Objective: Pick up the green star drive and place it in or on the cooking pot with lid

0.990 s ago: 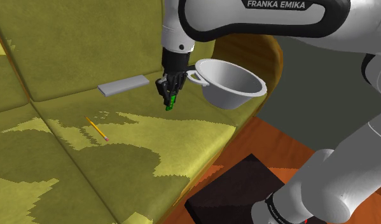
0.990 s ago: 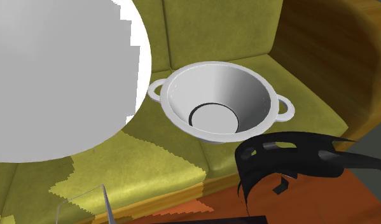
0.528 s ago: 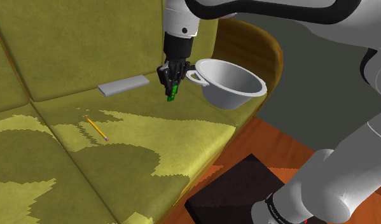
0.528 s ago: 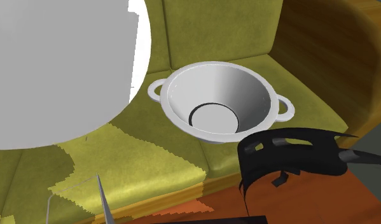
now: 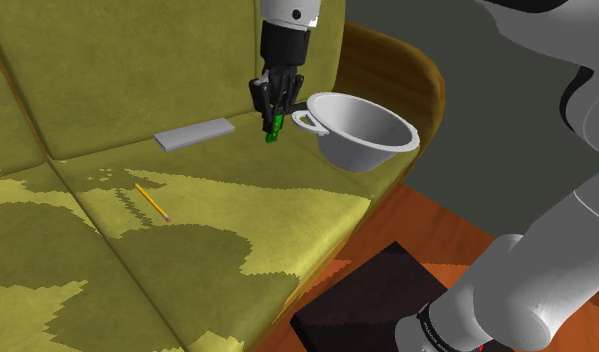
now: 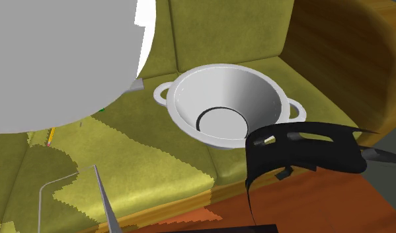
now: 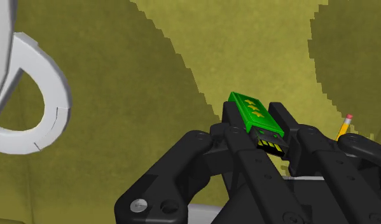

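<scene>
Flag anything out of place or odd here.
A cooking pot sits on a sofa seat cushion, mouth open with no lid on it; a pencil and a flat grey slab lie there too. Kitchenware on a sofa is odd. The gripper clasps the green drive squarely; nothing looks spilled or damaged.

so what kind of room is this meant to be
Most likely a living room: the work surface is an olive-yellow sofa with a seat and back cushions, it ends in a curved wooden armrest, and a reddish wood floor lies beside it.
</scene>
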You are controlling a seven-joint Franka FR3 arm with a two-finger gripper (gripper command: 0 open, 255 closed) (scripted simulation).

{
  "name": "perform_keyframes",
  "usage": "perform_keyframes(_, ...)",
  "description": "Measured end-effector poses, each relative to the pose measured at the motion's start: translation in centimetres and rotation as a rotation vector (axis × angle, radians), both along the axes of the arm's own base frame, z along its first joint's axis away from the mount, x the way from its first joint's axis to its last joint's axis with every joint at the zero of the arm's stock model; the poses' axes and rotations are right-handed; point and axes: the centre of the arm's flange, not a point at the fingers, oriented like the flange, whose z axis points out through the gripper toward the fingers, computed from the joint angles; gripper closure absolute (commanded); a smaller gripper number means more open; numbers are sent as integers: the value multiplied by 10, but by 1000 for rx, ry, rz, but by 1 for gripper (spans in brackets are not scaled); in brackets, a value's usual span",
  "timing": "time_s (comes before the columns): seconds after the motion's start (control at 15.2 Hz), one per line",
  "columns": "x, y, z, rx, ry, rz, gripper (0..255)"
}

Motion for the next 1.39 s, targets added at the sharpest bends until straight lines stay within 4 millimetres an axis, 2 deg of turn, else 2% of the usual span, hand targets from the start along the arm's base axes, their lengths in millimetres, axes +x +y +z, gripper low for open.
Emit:
perform_keyframes(0.92, 0, -1, 72, 0, 0, 0, 255)
perform_keyframes(1.19, 6, -37, 75, -1, 0, -1, 255)
perform_keyframes(1.39, 7, -79, 77, -1, 0, -2, 255)
